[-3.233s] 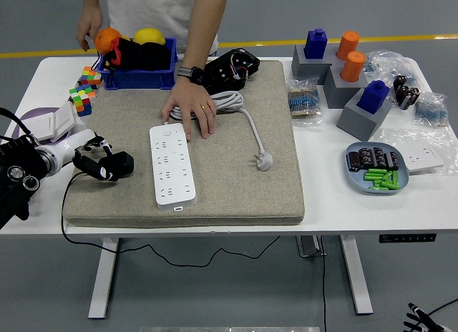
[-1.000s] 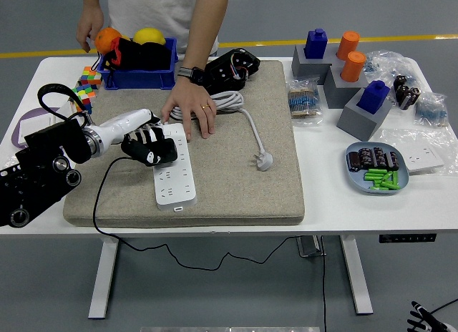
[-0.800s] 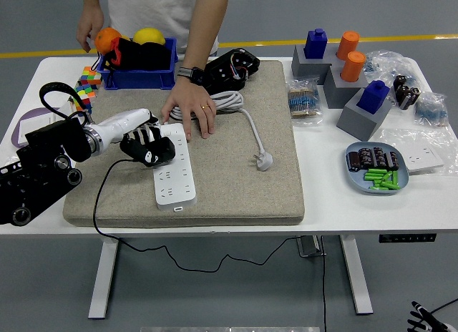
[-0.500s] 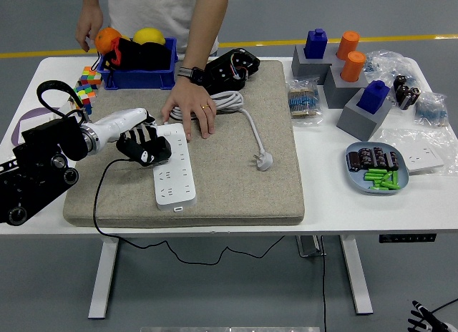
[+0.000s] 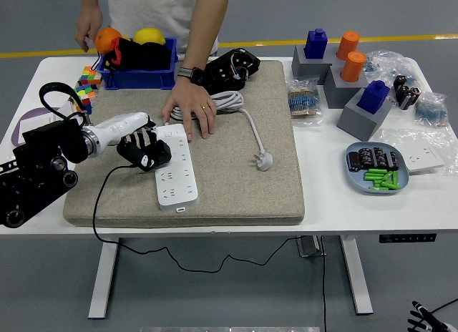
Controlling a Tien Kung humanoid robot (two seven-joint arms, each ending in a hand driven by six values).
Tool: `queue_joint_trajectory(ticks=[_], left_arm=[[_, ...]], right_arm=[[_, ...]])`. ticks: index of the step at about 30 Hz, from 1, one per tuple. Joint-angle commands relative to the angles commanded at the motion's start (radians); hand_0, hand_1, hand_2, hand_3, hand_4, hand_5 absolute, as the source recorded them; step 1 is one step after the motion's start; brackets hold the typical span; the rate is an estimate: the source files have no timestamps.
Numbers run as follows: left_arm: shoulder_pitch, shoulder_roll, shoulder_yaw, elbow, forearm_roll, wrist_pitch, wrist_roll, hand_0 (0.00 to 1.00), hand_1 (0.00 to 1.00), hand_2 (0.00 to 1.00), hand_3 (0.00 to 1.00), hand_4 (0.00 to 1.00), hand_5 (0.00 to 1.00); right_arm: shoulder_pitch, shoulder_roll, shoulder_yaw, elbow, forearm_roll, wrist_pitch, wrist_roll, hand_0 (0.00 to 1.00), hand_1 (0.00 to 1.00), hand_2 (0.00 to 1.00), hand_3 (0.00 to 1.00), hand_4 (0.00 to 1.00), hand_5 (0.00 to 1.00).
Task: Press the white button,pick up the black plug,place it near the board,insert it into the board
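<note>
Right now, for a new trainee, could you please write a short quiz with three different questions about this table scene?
1. True or false: the left hand hangs over the gray mat's far right corner.
2. What presses the far end of the power strip: A) a person's hand, B) a blue bin, C) a cube?
3. What colour is the loose plug on the mat?

Key: 1 false; 2 A; 3 white.

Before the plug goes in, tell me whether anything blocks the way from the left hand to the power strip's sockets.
Nothing visible does. The left hand, shut on the black plug, is at the left edge of the white power strip, and the sockets beside it are bare. The person's hand rests at the strip's far end, clear of those sockets.
</note>
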Motion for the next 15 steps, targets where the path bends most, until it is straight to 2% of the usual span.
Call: queue_joint_trajectory(ticks=[15], left_arm=[[-0.075,-0.033,0.077,0.007,0.046,-0.019,0.058,0.385,0.286,0.347,0.371,0.694,0.002]], right_arm=[[0.001,-0.001,-0.004,0.000,0.004,0.001,0.002,0.791,0.683,0.673,0.645,0.743,0.555]])
